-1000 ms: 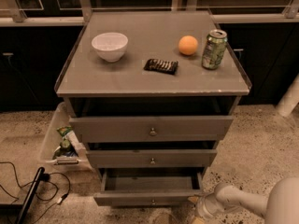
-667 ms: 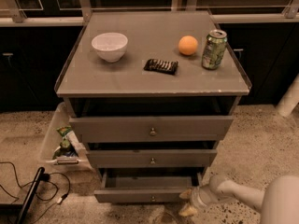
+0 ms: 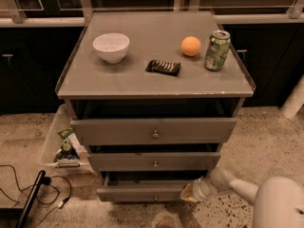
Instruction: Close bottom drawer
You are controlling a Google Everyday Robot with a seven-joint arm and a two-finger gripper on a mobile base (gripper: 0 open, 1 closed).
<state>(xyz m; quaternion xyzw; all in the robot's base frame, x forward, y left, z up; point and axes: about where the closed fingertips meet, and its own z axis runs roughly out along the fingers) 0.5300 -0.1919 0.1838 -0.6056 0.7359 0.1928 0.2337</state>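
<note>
The grey bottom drawer [image 3: 137, 193] is the slimmest of three fronts on the grey cabinet. It stands pulled out, with a dark gap above its front and a small round metal knob [image 3: 155, 197] at mid-front. My gripper [image 3: 188, 193] is low at the drawer's right front corner, right against the front panel. My white arm [image 3: 247, 191] reaches in from the bottom right.
The middle drawer [image 3: 153, 161] and top drawer [image 3: 153, 130] also stand slightly open. On the cabinet top are a white bowl [image 3: 111, 47], a dark snack bar [image 3: 163, 67], an orange [image 3: 190, 46] and a green can [image 3: 217, 50]. A clear bin [image 3: 59, 144] and cables [image 3: 28, 194] lie at the left.
My gripper has moved level, staying low, to the bottom drawer's right front corner. The drawer looks slightly further in.
</note>
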